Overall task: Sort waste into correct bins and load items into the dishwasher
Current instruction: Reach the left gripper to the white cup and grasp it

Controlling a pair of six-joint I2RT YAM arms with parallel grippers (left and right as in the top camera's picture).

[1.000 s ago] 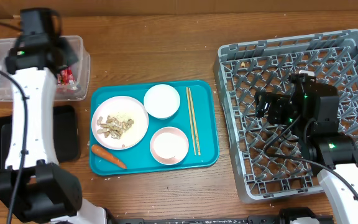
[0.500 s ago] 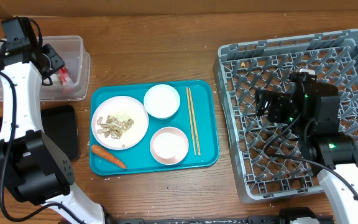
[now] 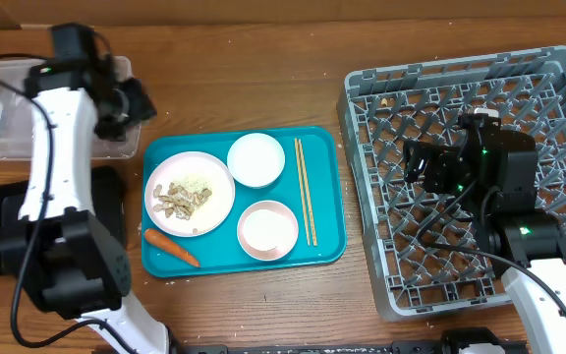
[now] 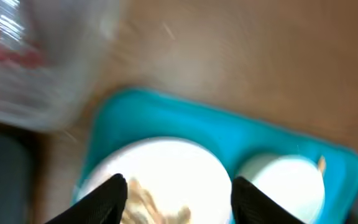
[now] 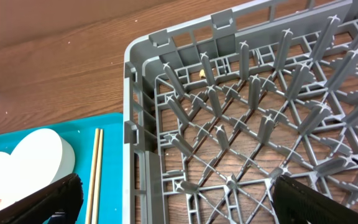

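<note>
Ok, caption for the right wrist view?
Open right gripper over the grey dish rack; chopsticks and a white bowl wait on the teal tray.

dish rack (image 5: 138, 106) — pegs upright | chopsticks (image 5: 96, 174) on teal tray (image 5: 42, 134) | jaws apart

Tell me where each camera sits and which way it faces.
Overhead: fixed above the table, facing straight down on teal tray and dish rack; both arms show.
Left wrist: on the left arm, facing down, blurred, at the plate; left tool open at the bottom edge.
Right wrist: above the dish rack, facing its corner and the chopsticks; right tool open.
Both wrist views share the teal tray.
</note>
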